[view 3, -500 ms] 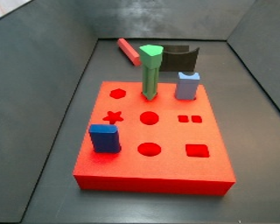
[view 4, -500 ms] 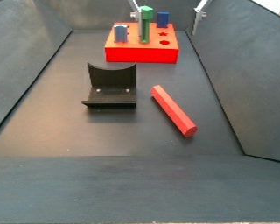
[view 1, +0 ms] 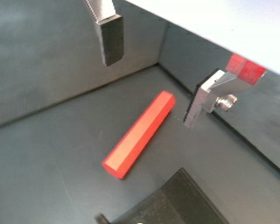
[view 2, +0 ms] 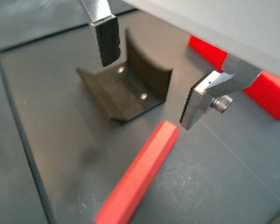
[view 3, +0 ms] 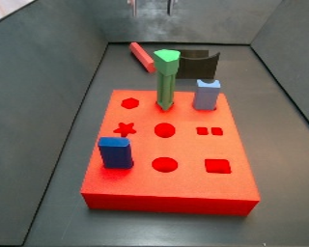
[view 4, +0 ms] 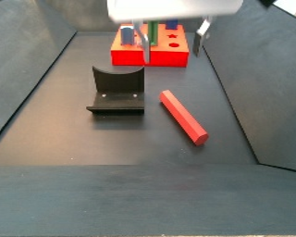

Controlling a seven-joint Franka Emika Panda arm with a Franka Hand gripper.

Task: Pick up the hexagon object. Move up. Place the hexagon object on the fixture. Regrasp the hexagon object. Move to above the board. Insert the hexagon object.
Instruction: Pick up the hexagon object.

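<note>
The hexagon object (view 4: 183, 116) is a slim salmon-red bar lying flat on the dark floor, to the right of the fixture (view 4: 116, 91). My gripper (view 4: 177, 57) hangs open high above the floor, roughly above the bar. In both wrist views nothing is between the fingers (view 1: 111, 39). The gripper (view 1: 152, 93) is well above the bar (view 1: 140, 134). A wrist view shows the gripper (view 2: 150, 93) over the bar with the fixture (view 2: 129, 83) beside it. In a side view the bar (view 3: 142, 54) lies behind the board (view 3: 170, 154).
On the board stand a green pointed peg (view 3: 166, 79), a light-blue block (view 3: 208, 94) and a dark blue cube (view 3: 115, 151). Dark sloping walls enclose the floor on both sides. The fixture (view 3: 200, 64) stands just behind the board.
My gripper has come down into a side view; before, only its edges showed at the top. The bar, fixture and board have not moved.
</note>
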